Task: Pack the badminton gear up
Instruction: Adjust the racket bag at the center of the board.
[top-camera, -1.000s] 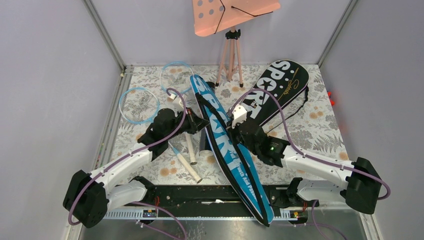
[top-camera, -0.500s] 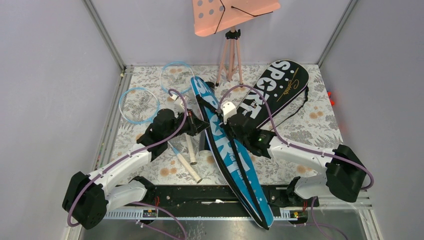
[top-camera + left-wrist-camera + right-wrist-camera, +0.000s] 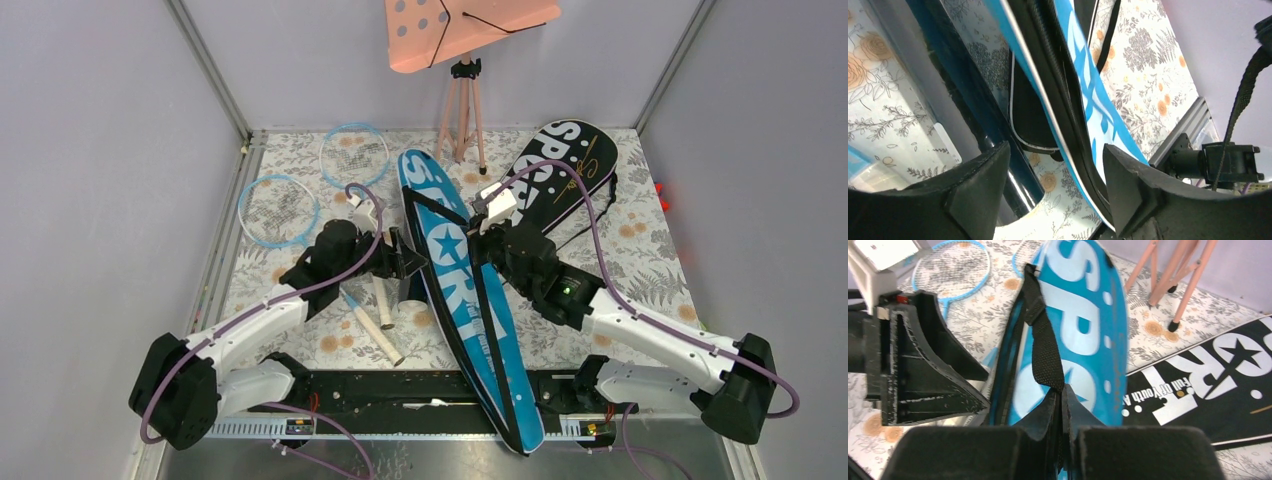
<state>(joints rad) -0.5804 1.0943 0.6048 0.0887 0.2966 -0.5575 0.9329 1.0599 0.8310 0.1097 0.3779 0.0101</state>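
Observation:
The blue SPORT bag (image 3: 462,290) lies lengthwise down the middle of the table, and its black strap (image 3: 1045,347) runs up over its face. My right gripper (image 3: 478,249) (image 3: 1063,396) is shut on that strap. My left gripper (image 3: 408,263) (image 3: 1055,186) stands open at the bag's left edge (image 3: 1048,100), which passes between the fingers untouched, beside a glossy black tube (image 3: 979,125). The black SPORT bag (image 3: 560,172) (image 3: 1208,380) lies at the back right. Two rackets with light-blue hoops (image 3: 278,210) (image 3: 353,154) lie at the back left, their white handles (image 3: 378,300) under my left arm.
A pink perforated board on tripod legs (image 3: 462,105) stands at the back centre, close to the tops of both bags. A metal rail (image 3: 400,385) runs along the near edge, and the blue bag's tail hangs over it. Grey walls close in at the left, right and back.
My left gripper has opened and let go of the blue bag's edge. My right arm has risen with the strap, turning the bag's top end to the right.

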